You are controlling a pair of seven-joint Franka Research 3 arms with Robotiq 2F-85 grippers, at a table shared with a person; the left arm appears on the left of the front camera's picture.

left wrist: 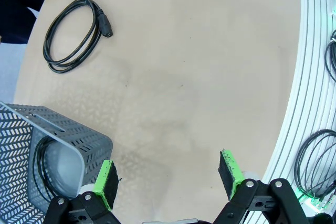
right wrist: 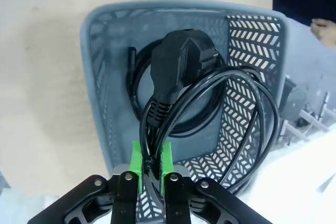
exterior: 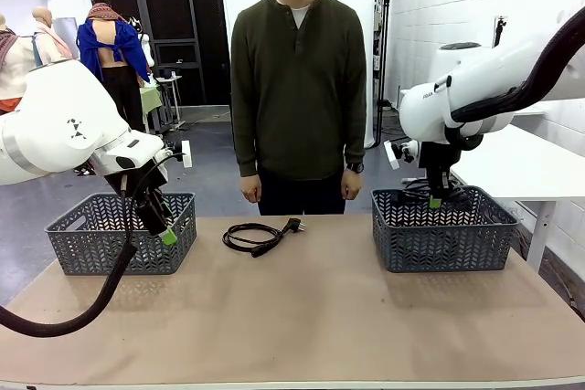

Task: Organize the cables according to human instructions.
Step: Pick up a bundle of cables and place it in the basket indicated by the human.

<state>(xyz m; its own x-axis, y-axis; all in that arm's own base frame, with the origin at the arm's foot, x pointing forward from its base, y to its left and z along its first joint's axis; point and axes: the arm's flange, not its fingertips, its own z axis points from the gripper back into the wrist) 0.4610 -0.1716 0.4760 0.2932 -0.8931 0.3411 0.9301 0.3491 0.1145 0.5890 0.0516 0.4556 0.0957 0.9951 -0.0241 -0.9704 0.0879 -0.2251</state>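
Note:
One coiled black cable [exterior: 256,237] lies on the table in front of the human [exterior: 298,89], whose hands hang down; the left wrist view has this cable [left wrist: 73,35] at upper left. My left gripper [exterior: 163,226] hangs open and empty by the left basket [exterior: 87,239], its green pads [left wrist: 106,182] wide apart over bare tabletop. A cable [left wrist: 39,156] lies inside that basket [left wrist: 68,135]. My right gripper [right wrist: 152,163] is shut on a cable with a chunky plug [right wrist: 181,59], hanging over the right basket [right wrist: 157,9]. Another cable [right wrist: 134,85] lies coiled on that basket's floor.
The two grey baskets stand at the table's far corners, the right one [exterior: 443,244] under my right gripper [exterior: 436,196]. The tan tabletop [exterior: 302,317] lies between them. Past the table's ribbed metal edge [left wrist: 294,103], black wires [left wrist: 315,163] lie below.

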